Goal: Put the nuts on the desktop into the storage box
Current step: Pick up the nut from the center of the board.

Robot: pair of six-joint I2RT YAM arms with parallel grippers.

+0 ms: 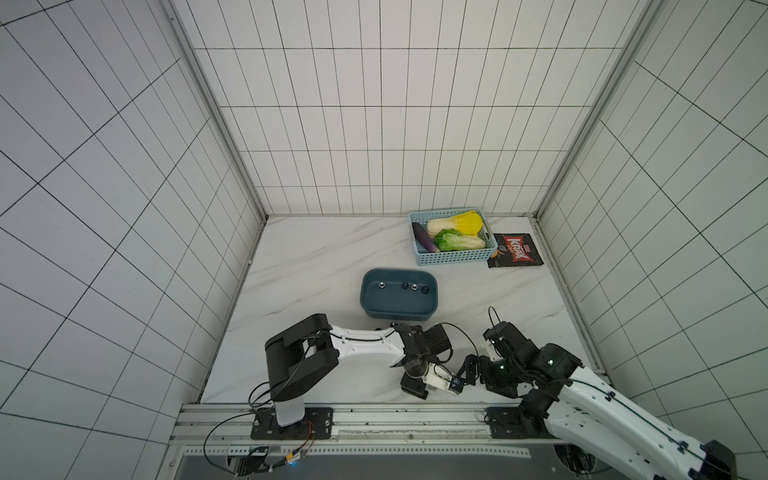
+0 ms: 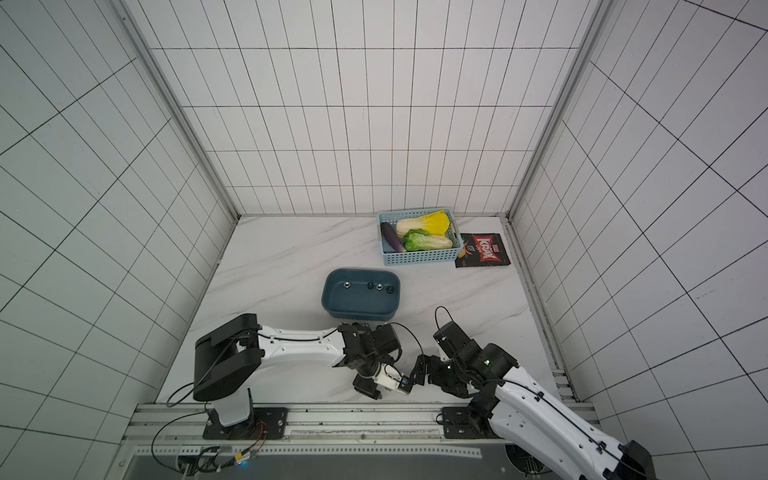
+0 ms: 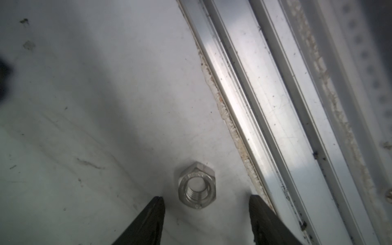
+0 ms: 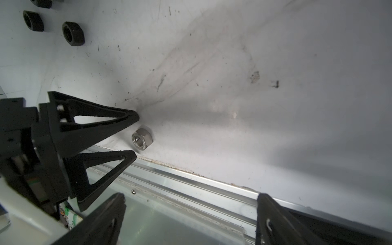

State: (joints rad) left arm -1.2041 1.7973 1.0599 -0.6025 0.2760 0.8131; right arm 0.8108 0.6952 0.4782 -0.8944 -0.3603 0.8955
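White marble-patterned desktop (image 1: 316, 257) bore all | dark teal shallow plastic storage box (image 1: 395, 312) sat mid-table, held four small nuts (image 1: 414, 286) | right gripper (image 4: 191, 195) gaped wide, empty | left gripper (image 3: 205, 197) stood tips apart, flanking without touching | shiny silver hexagonal nut (image 3: 197, 186) lay beside aluminium rail (image 3: 244, 106), threaded hole facing that gripper.

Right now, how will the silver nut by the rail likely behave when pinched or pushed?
The silver nut looks solid metal: probably rigid, heavy for its size. Shiny flats may slip in a pinch. Hexagonal sides should resist rolling.
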